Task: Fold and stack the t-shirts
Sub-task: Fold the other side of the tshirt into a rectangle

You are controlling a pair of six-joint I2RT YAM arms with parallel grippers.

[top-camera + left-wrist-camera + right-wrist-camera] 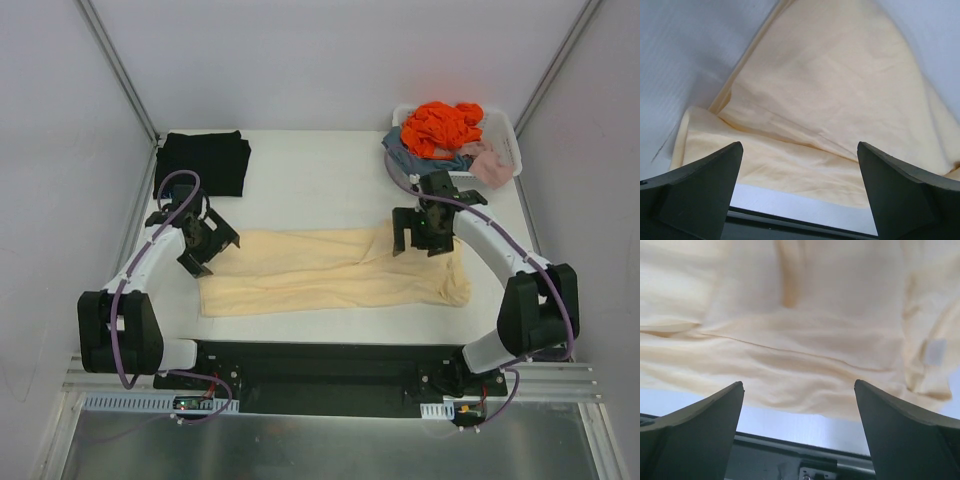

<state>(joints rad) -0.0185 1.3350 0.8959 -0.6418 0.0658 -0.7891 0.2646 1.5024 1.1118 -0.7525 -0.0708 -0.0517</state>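
Observation:
A pale cream-yellow t-shirt lies as a long folded strip across the table's middle, and it fills the left wrist view and the right wrist view. A black t-shirt rests folded at the back left corner. My left gripper hovers open above the strip's left end with nothing between its fingers. Over the strip's right end, my right gripper is open too, its fingers holding nothing.
A white slotted basket at the back right holds orange, blue-grey and pink clothes. White walls enclose the table on three sides. The black rail with the arm bases runs along the near edge.

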